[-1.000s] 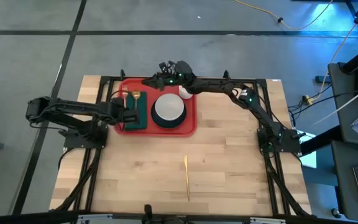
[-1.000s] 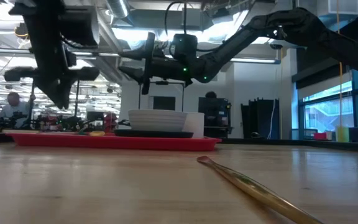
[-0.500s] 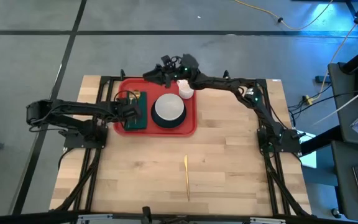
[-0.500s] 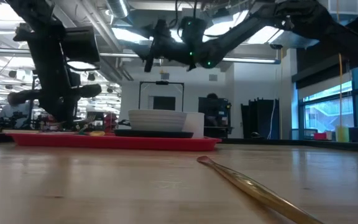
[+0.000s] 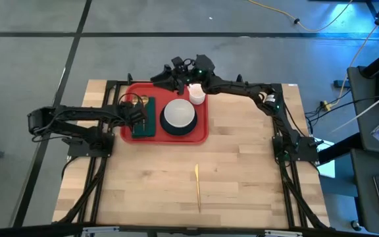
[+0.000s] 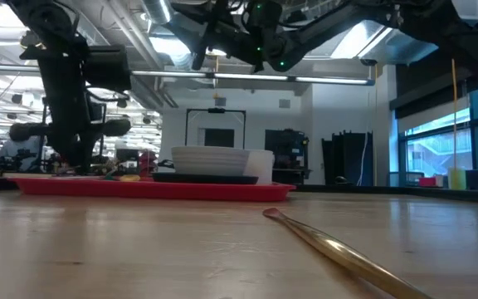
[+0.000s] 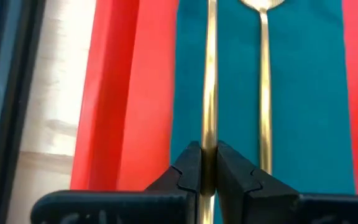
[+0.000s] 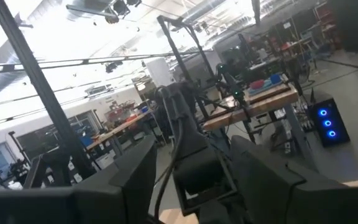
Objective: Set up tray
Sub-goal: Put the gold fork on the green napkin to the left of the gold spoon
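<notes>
The red tray lies at the table's far side. On it are a dark green napkin, a white bowl on a dark plate and a white cup. My left gripper is low over the napkin, shut on a gold utensil. A second gold utensil, a spoon, lies on the napkin beside it. My right gripper hovers high above the tray's far edge. In the right wrist view it is open and holds nothing. My left gripper pinches the gold utensil's thin handle between its two fingertips. The fingers come steeply from above, slanting from the table's left. The handle runs on away from them over the napkin, parallel to the spoon. Whether it rests on the cloth I cannot tell.
Another gold utensil lies alone on the bare wood toward the table's near edge, well clear of the tray. The bowl and plate stand right of the napkin. Wide bare tabletop surrounds the tray's near side.
My left gripper has sunk toward the napkin with the gold utensil, shifting a little toward the far edge and staying shut. My right gripper has risen well above the cup and the tray's far edge and tipped upward, still open.
</notes>
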Available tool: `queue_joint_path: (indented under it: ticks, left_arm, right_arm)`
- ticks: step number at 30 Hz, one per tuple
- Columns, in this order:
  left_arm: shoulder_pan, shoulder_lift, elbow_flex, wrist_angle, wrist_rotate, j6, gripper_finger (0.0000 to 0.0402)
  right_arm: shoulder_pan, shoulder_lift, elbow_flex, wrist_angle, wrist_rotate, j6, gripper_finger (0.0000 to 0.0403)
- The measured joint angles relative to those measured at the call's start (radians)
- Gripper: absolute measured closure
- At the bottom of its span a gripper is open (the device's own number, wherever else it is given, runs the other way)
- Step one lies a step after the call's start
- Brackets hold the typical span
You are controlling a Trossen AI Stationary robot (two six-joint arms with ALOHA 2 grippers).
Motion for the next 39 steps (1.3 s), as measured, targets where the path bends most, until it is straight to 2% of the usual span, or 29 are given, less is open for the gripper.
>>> queue_joint_path:
  ticks: [7,25,39]
  left_arm:
    - [0.006,0.000,-0.081,0.144,0.041,-0.004,0.0381]
    - [0.053,0.000,-0.089,0.160,0.056,0.080,0.0381]
    - [0.053,0.000,-0.088,0.159,0.060,0.052,0.0368]
  right_arm:
    - [0.005,-0.001,0.000,-0.019,-0.002,-0.021,0.0196]
    - [0.005,0.000,0.000,-0.032,-0.002,-0.027,0.0196]
    - [0.005,0.000,0.000,-0.032,-0.002,-0.025,0.0196]
